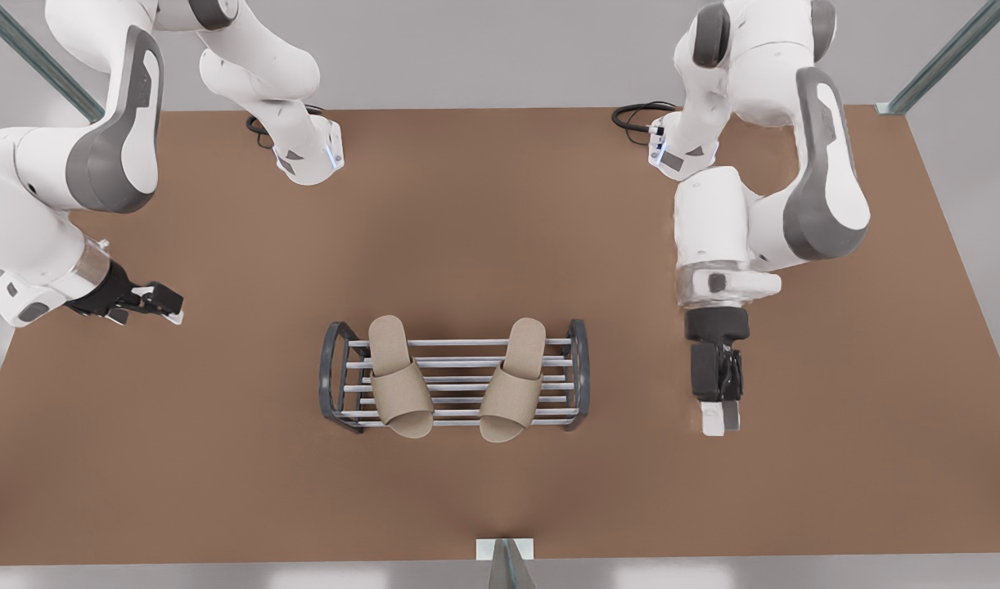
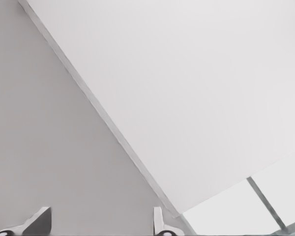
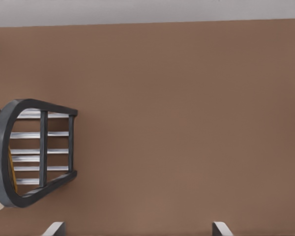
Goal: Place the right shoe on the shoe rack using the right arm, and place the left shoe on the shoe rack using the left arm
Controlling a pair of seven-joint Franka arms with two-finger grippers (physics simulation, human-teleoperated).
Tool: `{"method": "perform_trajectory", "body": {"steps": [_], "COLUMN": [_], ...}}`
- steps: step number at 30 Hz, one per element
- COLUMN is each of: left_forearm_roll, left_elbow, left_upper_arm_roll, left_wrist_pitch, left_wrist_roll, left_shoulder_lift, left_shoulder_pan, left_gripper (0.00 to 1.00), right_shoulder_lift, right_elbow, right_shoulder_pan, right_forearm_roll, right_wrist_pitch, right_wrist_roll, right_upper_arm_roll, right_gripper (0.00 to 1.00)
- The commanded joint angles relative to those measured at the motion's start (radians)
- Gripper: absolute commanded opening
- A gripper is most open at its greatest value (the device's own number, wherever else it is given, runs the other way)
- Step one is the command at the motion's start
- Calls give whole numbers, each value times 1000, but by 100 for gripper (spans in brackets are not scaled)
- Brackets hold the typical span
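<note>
Centrally on the brown tabletop (image 1: 484,213) sits the shoe rack (image 1: 455,378): silver bars between dark grey arched end frames. Two beige slippers rest on it, side by side and apart: one slipper (image 1: 398,375) toward the front view's left, the other slipper (image 1: 514,378) toward the front view's right. No writing or brand marks readable anywhere.

Right gripper (image 1: 719,413) hangs over bare table, near the rack's end frame on the front view's right, fingers spread wide, holding nothing. Left gripper (image 1: 158,303) hovers well apart at the front view's left edge of the table, fingers parted, empty.
</note>
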Motion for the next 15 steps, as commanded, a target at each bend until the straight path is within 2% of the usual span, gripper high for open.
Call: {"method": "perform_trajectory", "body": {"steps": [1, 2, 3, 5, 6, 7, 8, 15], "left_forearm_roll": [-798, -933, -984, -980, -946, -774, -676, -673], "left_elbow": [35, 35, 37, 37, 41, 40, 38, 26], "left_upper_arm_roll": [-39, 21, 53, 46, -58, -365, -516, -522], "left_wrist_pitch": [-905, -1074, -1175, -1301, -1330, -1338, -1384, -1422], "left_wrist_roll": [2121, 2215, 2207, 2177, 2155, 2155, 2157, 2155], "left_shoulder_lift": [-18, -29, -30, -81, -111, -156, -168, -159], "left_shoulder_pan": [70, 76, 75, 78, 160, 373, 469, 472], "left_gripper": [100, 100, 100, 100, 100, 100, 100, 100], "right_shoulder_lift": [0, 0, 0, 0, 0, 0, 0, 0], "right_elbow": [1, 1, 1, 1, 1, 1, 1, 1], "right_shoulder_pan": [1, 2, 2, -1, 1, 1, 2, 2], "right_forearm_roll": [1, -1, 1, 1, 1, -1, -1, -1], "right_wrist_pitch": [4, 4, 4, 2, 2, 2, 4, 4], "right_wrist_roll": [118, 118, 118, 118, 118, 118, 118, 118], "right_upper_arm_roll": [0, 0, 0, 0, 0, 0, 0, 0], "right_gripper": [100, 100, 100, 100, 100, 100, 100, 100]}}
